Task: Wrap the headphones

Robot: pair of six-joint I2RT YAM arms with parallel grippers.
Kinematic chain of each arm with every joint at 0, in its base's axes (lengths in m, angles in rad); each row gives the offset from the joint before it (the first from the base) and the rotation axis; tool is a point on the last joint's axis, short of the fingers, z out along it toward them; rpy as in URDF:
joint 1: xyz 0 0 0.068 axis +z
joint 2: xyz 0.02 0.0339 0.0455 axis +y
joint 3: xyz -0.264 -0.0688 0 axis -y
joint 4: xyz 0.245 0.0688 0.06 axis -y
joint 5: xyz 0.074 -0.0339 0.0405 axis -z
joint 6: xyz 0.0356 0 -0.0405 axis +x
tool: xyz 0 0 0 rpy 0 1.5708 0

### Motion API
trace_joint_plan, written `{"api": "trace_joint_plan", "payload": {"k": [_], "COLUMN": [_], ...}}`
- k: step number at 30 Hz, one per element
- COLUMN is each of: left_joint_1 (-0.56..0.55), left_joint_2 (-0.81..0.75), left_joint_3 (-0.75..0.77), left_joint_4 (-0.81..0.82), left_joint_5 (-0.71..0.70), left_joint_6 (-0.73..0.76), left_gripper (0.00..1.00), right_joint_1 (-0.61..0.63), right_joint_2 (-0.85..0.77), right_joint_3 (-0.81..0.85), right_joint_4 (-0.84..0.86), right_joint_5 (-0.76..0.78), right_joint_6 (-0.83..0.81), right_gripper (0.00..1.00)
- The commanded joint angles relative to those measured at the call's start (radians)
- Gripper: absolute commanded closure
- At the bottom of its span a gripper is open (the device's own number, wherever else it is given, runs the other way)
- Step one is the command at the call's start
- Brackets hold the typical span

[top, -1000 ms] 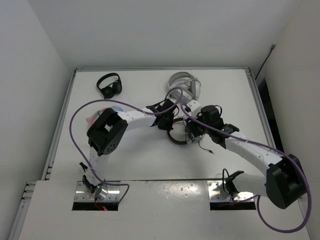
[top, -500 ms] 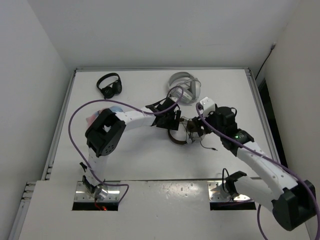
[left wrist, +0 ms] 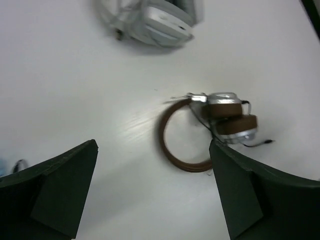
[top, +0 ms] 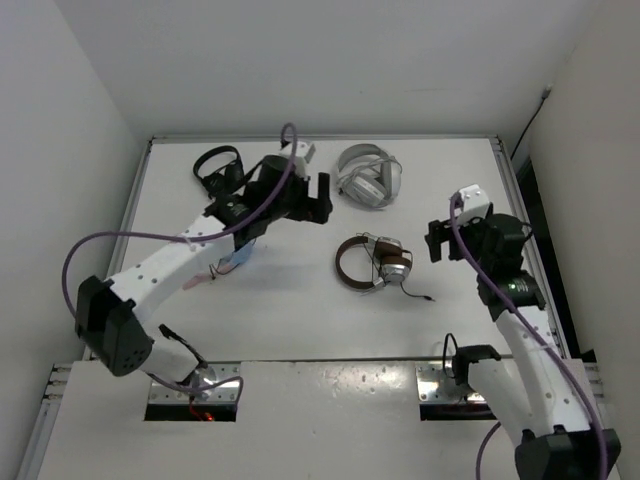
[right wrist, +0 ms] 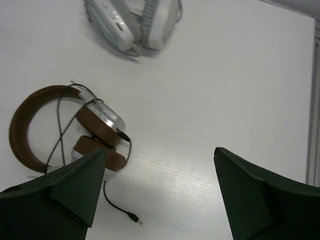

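The headphones lie on the white table between the two arms, with a brown headband and silver earcups folded together. Their thin black cable crosses the headband and earcups, and its plug end lies loose on the table. My left gripper hangs open up and to the left of them, with nothing between its fingers. Off to the right of the headphones my right gripper is open and empty as well. In the wrist views, the left gripper frames the brown headband below it and the right gripper frames bare table.
A white and grey pair of headphones lies behind the brown pair. A small black pair sits at the back left. A pink and blue item lies under the left arm. The table's right edge is near the right gripper.
Both grippers have opened, let go of the headphones and pulled back, the left up and to the left, the right out to the right. The headphones stay on the table.
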Motion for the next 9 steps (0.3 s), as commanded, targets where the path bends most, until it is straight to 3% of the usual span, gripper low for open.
{"api": "trace_joint_plan", "payload": {"k": [1,4,9], "left_joint_1": [0.068,0.139,0.275], "left_joint_2": [-0.059,-0.140,-0.226], "left_joint_3": [-0.066,-0.171,-0.350], "left_joint_4": [-0.093,-0.126,-0.058], "left_joint_5": [-0.099,-0.134,-0.030], "left_joint_6": [0.068,0.085,0.105], "left_gripper": [0.00,0.00,0.00], "right_joint_1": [-0.136,-0.398,-0.692], "right_joint_2": [-0.036,-0.061,-0.052], "right_joint_3": [0.034,-0.003,-0.054], "right_joint_4": [-0.072,-0.097,-0.156], "right_joint_5": [-0.132,-0.331,-0.529], "right_joint_6": [0.002,-0.033,-0.130], "right_gripper": [0.12,0.12,0.11]}}
